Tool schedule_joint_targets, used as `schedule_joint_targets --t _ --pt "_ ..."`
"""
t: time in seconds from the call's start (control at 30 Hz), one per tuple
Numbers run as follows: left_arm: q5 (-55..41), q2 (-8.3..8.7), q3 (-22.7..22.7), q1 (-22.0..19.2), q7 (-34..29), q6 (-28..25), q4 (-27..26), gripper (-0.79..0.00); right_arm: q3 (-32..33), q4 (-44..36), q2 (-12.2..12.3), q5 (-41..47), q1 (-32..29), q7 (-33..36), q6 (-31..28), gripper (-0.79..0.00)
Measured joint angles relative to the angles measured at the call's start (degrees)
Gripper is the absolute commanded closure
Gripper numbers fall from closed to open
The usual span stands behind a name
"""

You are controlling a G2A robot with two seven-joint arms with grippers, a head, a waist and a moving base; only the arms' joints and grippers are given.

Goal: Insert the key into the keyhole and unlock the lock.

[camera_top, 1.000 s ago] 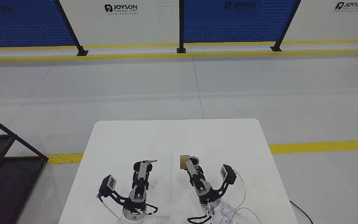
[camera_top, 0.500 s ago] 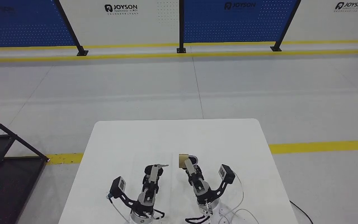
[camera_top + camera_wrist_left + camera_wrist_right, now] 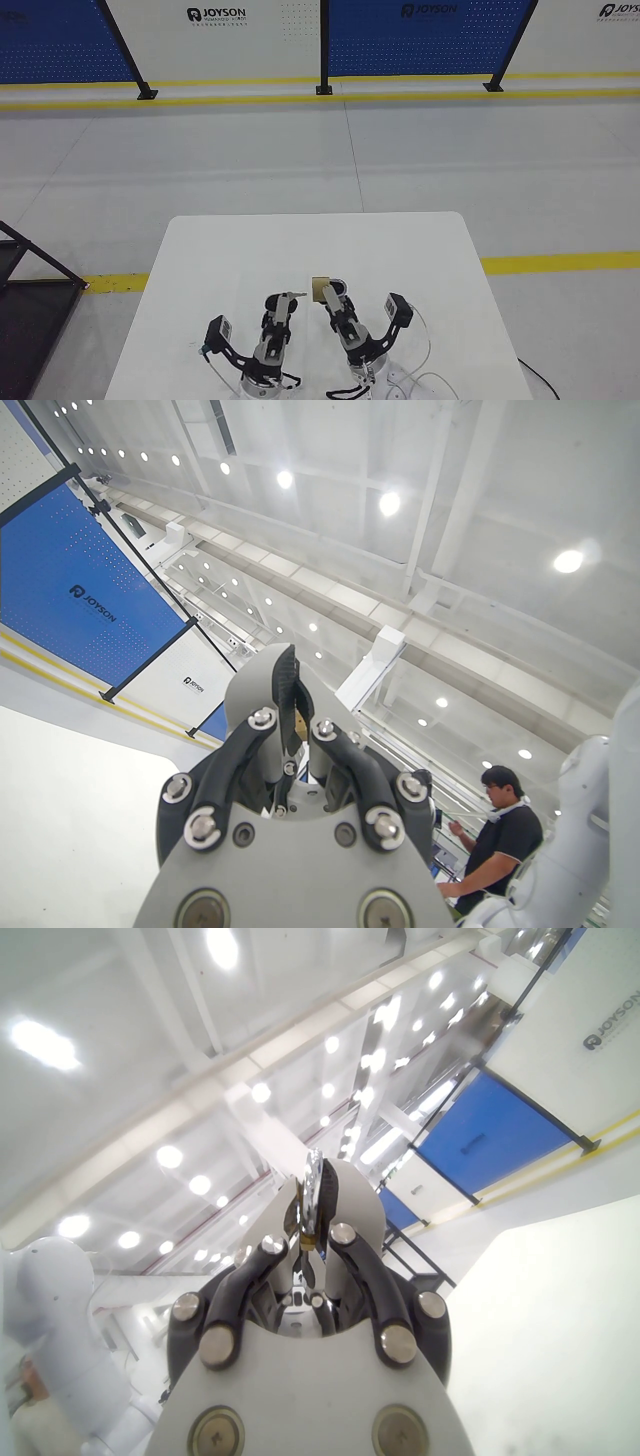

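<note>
The small brass padlock with a silver shackle point(image 3: 321, 289) is being held well above the near middle of the white table point(image 3: 400, 250). It is being pinched by the right gripper point(image 3: 320, 1183), whose fingers are closing fully onto it, with the shackle's bright loop standing between the pads. Just beside it, toward the robot's left, the thin pale metal key point(image 3: 296, 294) is poking out of the left gripper point(image 3: 292, 680). That gripper's fingers are pressing almost together, apparently on the key's head, though the wrist view is showing too little of the key to be sure. The blade is pointing toward the padlock's body with a small gap appearing between them. The keyhole itself is too small to make out, so whether the blade is lining up with it cannot be told. The step in hand is most likely the final alignment before insertion. It is probably calling for the right arm to be holding the padlock rigid while the left arm is bringing the blade squarely along the keyhole's axis, slowly and without side load. A thin key in flat pads is likely to pivot or slide back if its tip is catching the brass face. Once seated, the turning should probably be running about the key's own length, so that the padlock is not being twisted out of its grip.
</note>
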Motion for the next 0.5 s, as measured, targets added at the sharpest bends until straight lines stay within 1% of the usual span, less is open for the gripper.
schedule_joint_targets --t 0.5 --pt "1.1 -0.75 0.5 -0.7 0.6 1.3 0.5 0.0 0.9 -0.2 -0.6 -1.2 -0.7 1.5 -0.3 0.0"
